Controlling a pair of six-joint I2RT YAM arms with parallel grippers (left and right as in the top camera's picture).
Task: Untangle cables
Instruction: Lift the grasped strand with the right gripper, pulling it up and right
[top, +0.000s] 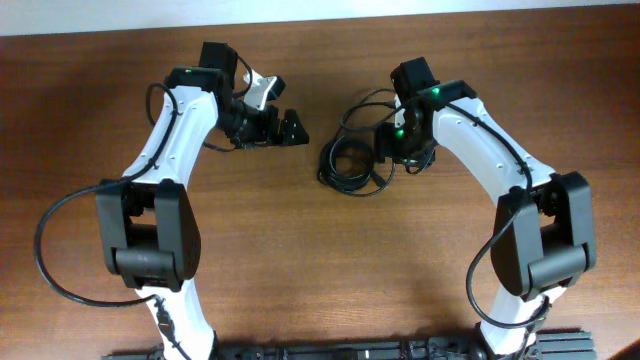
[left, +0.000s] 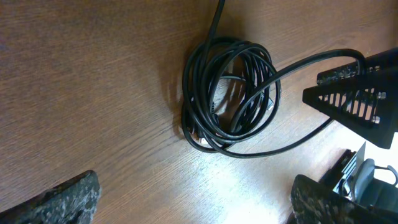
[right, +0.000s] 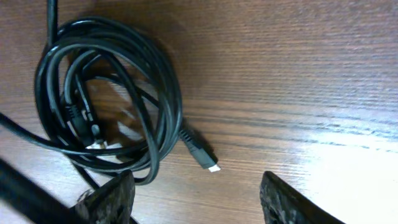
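Observation:
A black cable coil (top: 340, 172) lies on the wooden table between my two arms. In the left wrist view the coil (left: 191, 106) is a tangled bundle of loops, with one strand running up out of frame and another leading right. My left gripper (left: 193, 202) is open and empty, just short of the coil; overhead it (top: 285, 115) is up and to the coil's left. My right gripper (right: 196, 199) is partly open and closing; overhead it (top: 392, 148) is at the coil's right edge. In the right wrist view the coil (right: 174, 106) fills the upper left. A loose plug end (right: 205, 158) points toward the gap between my fingers.
The wooden table (top: 320, 260) is bare in front of the coil. My right gripper's black finger (left: 354, 99) shows at the right of the left wrist view, over a cable strand. Black arm cables loop beside each arm base.

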